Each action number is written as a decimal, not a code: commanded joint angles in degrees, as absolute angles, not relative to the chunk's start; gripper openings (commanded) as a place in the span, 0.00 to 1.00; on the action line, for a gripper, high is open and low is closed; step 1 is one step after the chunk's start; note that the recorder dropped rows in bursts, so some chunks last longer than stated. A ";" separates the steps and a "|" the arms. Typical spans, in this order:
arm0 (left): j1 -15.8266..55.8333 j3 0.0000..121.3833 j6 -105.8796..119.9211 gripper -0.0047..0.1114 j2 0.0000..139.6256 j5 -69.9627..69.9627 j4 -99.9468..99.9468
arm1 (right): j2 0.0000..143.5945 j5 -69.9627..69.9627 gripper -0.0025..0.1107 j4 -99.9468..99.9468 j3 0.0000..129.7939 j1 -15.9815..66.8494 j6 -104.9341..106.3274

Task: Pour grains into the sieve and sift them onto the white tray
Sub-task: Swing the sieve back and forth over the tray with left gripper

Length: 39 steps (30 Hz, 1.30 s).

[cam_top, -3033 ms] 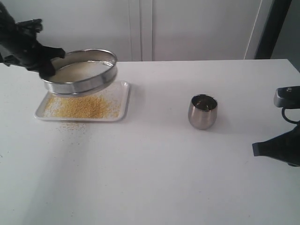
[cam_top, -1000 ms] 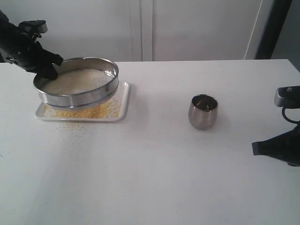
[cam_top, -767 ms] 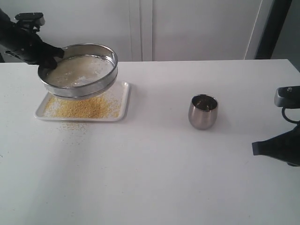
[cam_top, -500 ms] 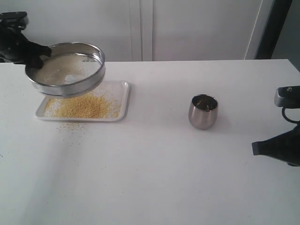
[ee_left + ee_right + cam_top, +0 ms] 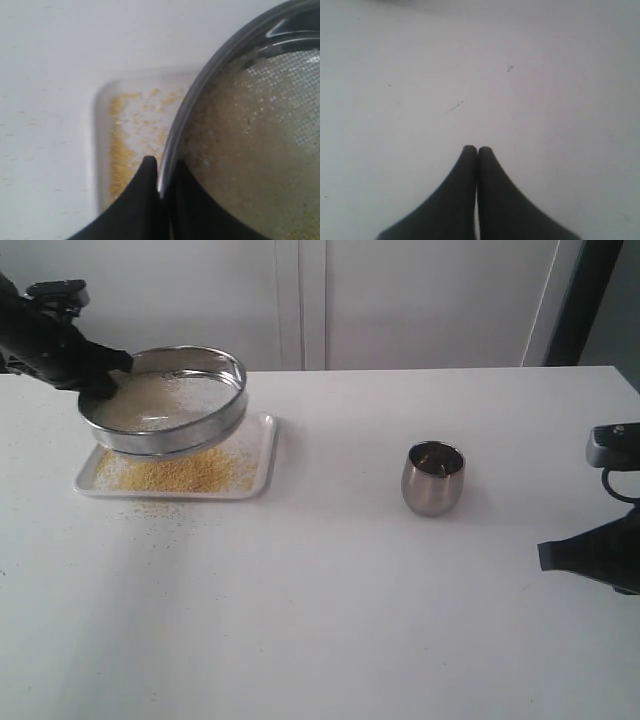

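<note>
The round steel sieve (image 5: 165,400) hangs tilted just above the white tray (image 5: 262,455), with pale grains (image 5: 150,405) lying on its mesh. My left gripper (image 5: 103,383) is shut on the sieve's far-left rim (image 5: 172,140), one finger outside the rim and one inside. Golden grains (image 5: 175,470) cover the tray's near half, and in the left wrist view grains (image 5: 120,160) lie along the tray's edge. My right gripper (image 5: 477,148) is shut on nothing, low over bare table at the right edge (image 5: 590,550).
A small rounded steel cup (image 5: 433,478) stands upright right of centre. Spilled grains (image 5: 150,508) lie on the white table just in front of the tray. A wall runs behind the table.
The sieve swung left and up, then came back right and lower over the tray. More golden grains lie on the tray. The right arm has not moved.
</note>
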<state>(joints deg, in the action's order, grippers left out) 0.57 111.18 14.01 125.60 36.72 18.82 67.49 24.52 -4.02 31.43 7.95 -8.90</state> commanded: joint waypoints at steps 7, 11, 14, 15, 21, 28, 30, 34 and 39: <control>5.00 112.83 8.00 0.04 125.33 37.63 8.78 | 67.13 23.89 0.02 -4.36 31.17 7.41 -9.07; -1.89 114.40 0.38 0.04 125.33 38.71 6.82 | 67.13 23.89 0.02 -4.36 31.17 7.41 -9.07; 1.02 114.40 2.20 0.04 125.69 38.42 8.92 | 67.13 24.00 0.02 -4.36 31.17 7.41 -9.07; 3.68 114.40 4.37 0.04 125.68 38.38 9.06 | 67.13 23.90 0.02 -4.36 31.17 7.41 -9.07; 3.42 115.48 3.43 0.04 125.06 40.41 0.89 | 67.13 23.90 0.02 -4.36 31.17 7.41 -9.07; -0.11 115.52 6.96 0.04 125.27 40.61 14.67 | 67.01 23.75 0.02 -4.36 31.17 7.41 -9.07; 2.94 115.52 7.87 0.04 125.28 39.43 14.78 | 67.01 23.75 0.02 -4.36 31.17 7.41 -9.07; 3.63 116.07 7.66 0.04 125.28 39.42 12.57 | 67.01 23.86 0.02 -4.36 31.17 7.41 -9.07; -3.24 116.72 7.06 0.04 125.28 42.20 14.16 | 66.93 24.00 0.02 -4.36 31.17 7.41 -9.07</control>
<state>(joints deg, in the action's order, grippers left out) 1.34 116.07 8.07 126.29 41.82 14.08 67.49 24.40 -3.93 31.43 7.93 -8.95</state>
